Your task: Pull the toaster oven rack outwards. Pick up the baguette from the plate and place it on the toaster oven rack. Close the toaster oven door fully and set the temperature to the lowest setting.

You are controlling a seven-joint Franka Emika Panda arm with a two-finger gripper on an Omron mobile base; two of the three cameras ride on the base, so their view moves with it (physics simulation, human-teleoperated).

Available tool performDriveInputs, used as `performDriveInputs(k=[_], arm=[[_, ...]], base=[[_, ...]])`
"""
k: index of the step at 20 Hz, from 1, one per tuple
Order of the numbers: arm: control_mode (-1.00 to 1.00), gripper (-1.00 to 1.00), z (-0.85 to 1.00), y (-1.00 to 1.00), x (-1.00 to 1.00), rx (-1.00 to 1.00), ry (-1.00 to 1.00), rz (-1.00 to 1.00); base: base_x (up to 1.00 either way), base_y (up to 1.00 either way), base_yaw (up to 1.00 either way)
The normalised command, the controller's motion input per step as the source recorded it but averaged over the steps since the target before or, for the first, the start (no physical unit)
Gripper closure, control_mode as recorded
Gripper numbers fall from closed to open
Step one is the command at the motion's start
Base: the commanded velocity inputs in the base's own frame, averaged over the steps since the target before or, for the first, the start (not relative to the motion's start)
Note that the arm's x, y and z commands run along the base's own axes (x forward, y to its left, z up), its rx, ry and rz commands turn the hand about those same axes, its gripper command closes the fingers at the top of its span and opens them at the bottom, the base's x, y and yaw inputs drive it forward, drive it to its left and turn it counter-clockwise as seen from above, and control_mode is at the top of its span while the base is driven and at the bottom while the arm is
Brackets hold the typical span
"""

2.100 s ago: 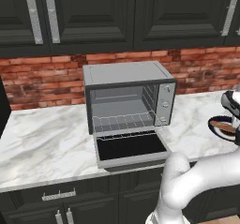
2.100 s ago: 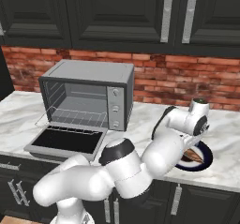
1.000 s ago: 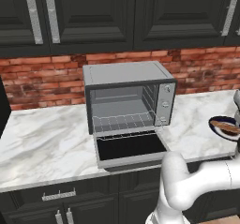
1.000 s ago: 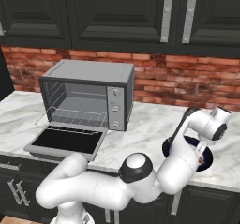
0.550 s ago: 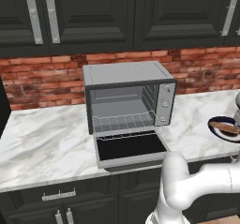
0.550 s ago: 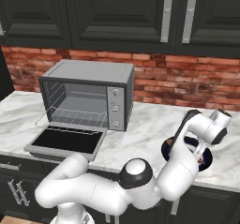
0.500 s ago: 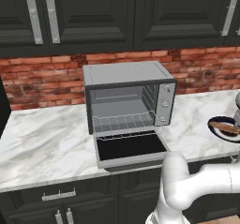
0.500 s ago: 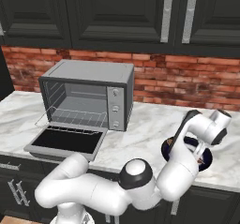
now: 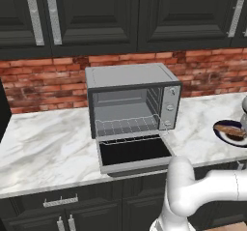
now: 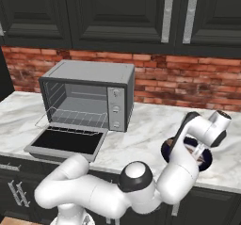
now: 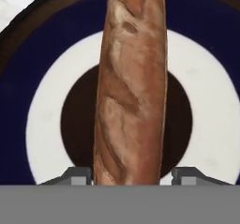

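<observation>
On the plate (image 11: 44,120) near the surface's right edge lies the baguette (image 11: 131,87), gripper (image 11: 131,176) now lowered over it, jaws narrowing either side; contact unconfirmed. Oven (image 9: 130,97) door (image 9: 135,152) down, rack (image 9: 126,126) out: pickup underway.

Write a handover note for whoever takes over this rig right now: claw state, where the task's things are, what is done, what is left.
Claw: low over the plate, one fingertip each side of the baguette; whether it already grips cannot be told.
Baguette: lying across the plate, on the counter right of the toaster oven.
Toaster oven door: dropped fully open.
Toaster oven rack: pulled outwards, its front edge over the door hinge.
Done: rack out.
Left: secure and lift the baguette, set it on the rack, close the door fully, turn the temperature knob to lowest.
</observation>
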Motion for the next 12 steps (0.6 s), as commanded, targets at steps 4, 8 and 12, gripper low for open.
performDriveInputs(k=[4,8,12], arm=[[-1.0,1.0,-0.3,0.26,0.0,-0.04,-0.03,-0.11],[-1.0,1.0,-0.05,0.13,-0.01,-0.04,-0.06,-0.09],[-1.0,1.0,0.66,0.0,-0.16,0.0,-0.16,-0.01]], base=[[0.0,0.0,0.0],[0.0,0.0,0.0],[0.0,0.0,0.0]])
